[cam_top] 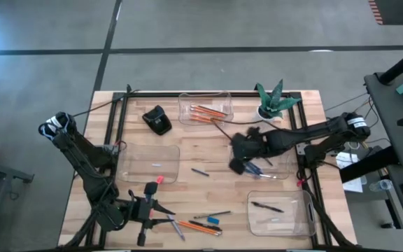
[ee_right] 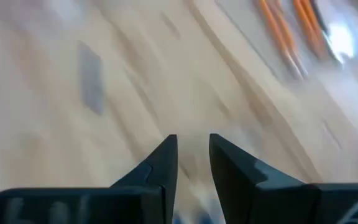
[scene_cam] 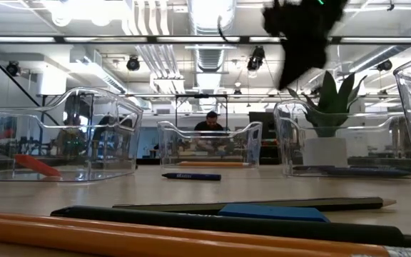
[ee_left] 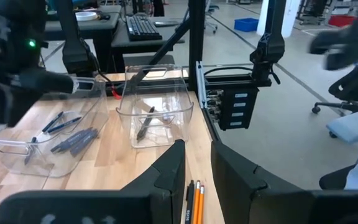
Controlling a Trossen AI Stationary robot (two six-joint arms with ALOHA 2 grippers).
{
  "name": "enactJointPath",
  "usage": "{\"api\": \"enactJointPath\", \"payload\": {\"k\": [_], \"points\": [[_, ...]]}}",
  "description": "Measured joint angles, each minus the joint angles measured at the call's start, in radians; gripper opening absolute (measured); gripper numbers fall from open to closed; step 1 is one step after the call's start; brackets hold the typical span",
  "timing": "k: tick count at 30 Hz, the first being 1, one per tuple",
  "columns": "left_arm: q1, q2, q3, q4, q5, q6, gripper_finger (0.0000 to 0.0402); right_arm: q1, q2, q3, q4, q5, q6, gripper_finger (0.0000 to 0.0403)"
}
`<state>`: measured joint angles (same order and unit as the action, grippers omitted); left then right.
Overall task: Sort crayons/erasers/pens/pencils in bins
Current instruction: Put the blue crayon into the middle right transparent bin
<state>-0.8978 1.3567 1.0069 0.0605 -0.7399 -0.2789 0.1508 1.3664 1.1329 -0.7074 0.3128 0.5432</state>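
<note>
Four bins [cam_top: 150, 162]: pencils [cam_top: 207, 112], pens [cam_top: 266, 206], one dark pen [ee_left: 73, 142], eraser [scene_cam: 37, 165].

Two matte black jointed robot arms [cam_top: 89, 171]; each has white-banded base joints. The black angular wedge-shaped plastic fingers [ee_left: 166, 177] narrow toward their tips; thin black cables trail alongside.

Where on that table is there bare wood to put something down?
Bare wood shows between the pencil bin, the near-empty left bin and the right gripper, apart from one loose crayon. The front edge is crowded with pencils and pens beside the left gripper.
</note>
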Motion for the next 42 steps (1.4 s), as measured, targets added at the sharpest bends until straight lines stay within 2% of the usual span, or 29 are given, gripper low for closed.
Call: {"api": "enactJointPath", "payload": {"k": [6,9,19,23,30,42], "points": [[0.0,0.0,0.0,-0.001,0.0,-0.001,0.0061,0.046,0.075,0.002,0.475,-0.034,-0.233,0.0082],[0.0,0.0,0.0,-0.004,0.0,-0.002,0.0061,0.051,0.14,-0.001,0.584,-0.106,-0.265,0.0082],[0.0,0.0,-0.001,-0.026,0.001,-0.005,0.0061,0.05,0.381,0.127,0.456,-0.16,-0.248,0.0098],[0.0,0.0,-0.001,-0.026,0.001,-0.006,0.0061,0.046,0.462,0.214,0.344,-0.159,-0.253,0.0119],[0.0,0.0,-0.001,-0.029,0.003,-0.03,0.0061,0.036,0.573,0.315,0.311,-0.155,-0.255,0.0154],[-0.001,0.001,-0.001,-0.054,0.004,-0.058,0.0061,-0.003,0.713,0.386,0.241,-0.154,-0.22,0.0143]]}}
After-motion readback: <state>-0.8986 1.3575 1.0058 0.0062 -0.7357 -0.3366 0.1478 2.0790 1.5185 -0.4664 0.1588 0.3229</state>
